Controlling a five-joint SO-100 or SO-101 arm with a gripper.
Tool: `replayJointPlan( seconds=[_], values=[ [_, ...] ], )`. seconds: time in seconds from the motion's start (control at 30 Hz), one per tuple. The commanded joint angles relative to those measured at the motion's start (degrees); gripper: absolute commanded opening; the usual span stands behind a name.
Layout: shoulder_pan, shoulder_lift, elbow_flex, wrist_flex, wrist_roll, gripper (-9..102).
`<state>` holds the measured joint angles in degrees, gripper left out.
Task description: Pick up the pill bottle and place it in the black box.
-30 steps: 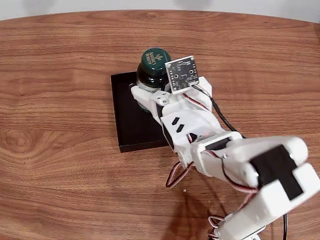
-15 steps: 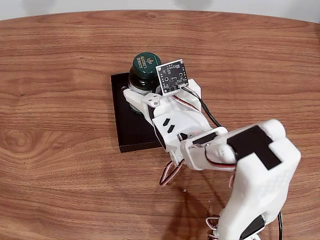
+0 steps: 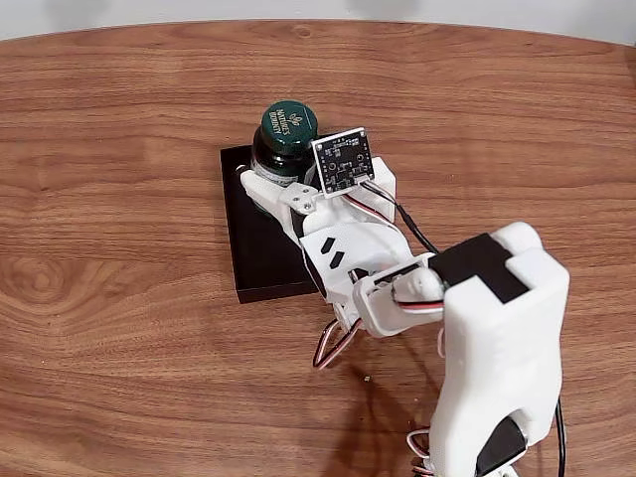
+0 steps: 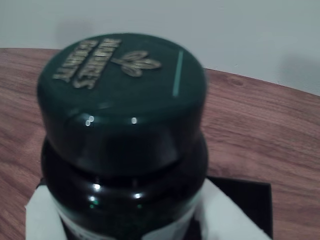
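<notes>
In the fixed view the white arm reached from the lower right toward the upper left across the wooden table. At its far end the gripper was clamped on the pill bottle, one white finger pressed against the bottle's near-left side and the rest of the gripper at its near-right side. The bottle stood upright in that hold, its green cap with pale lettering above the gripper's top. A small dark circuit board sat on the gripper just to the right of the cap.

Directly beneath the gripper and bottle lay the black box, a shallow tray whose near part stretched back along the arm's left side. Whether the bottle's base touched the box floor or hung just above it could not be told.

In the wrist view the pill bottle loomed immediately ahead of the camera, its cap showing embossed pale letters and a leaf mark. White gripper parts flanked the bottle's lower body, and a corner of the black box showed beyond them on the right.
</notes>
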<state>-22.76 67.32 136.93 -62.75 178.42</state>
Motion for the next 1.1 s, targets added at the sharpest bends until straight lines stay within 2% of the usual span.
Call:
replayJointPlan(
  seconds=[0.0,0.53,0.83,1.07],
  values=[
    [-0.1,0.5,-2.6,-1.4,0.6,32],
    [1.1,2.5,1.1,-3.0,0.8,40],
    [4.8,13.2,6.7,3.6,0.3,40],
    [7.6,25.8,12.5,12.0,0.7,38]
  ],
)
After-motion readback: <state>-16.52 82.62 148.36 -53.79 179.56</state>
